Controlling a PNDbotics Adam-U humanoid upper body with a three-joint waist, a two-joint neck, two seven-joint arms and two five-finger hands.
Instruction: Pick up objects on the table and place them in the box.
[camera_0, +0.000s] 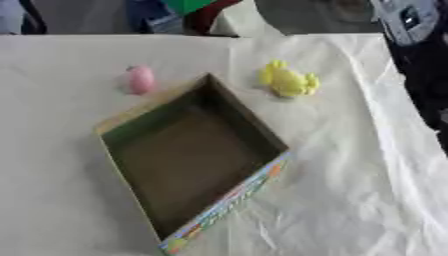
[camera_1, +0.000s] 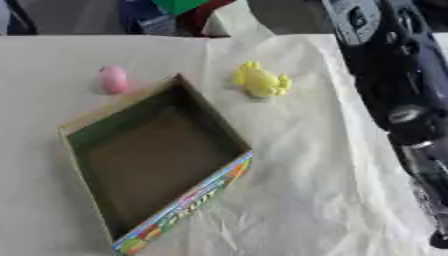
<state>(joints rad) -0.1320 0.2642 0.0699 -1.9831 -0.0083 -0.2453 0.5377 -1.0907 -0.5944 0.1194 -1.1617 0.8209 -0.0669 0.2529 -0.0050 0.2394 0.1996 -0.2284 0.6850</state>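
Note:
An open cardboard box (camera_0: 122, 124) with a colourful printed side lies askew in the middle of the white-covered table, and its inside is bare. A small pink object (camera_0: 140, 80) lies just beyond the box's far left wall. A yellow toy (camera_0: 289, 80) sits just past the box's far corner, to the right. My right arm (camera_1: 389, 85), black with silver joints, runs down the right edge of the right eye view, well clear of both objects. Neither hand shows in either view.
A wrinkled white cloth (camera_0: 350, 190) covers the table, with open cloth right of and in front of the box. Beyond the table's far edge (camera_0: 114, 36) are dark, blue and green shapes.

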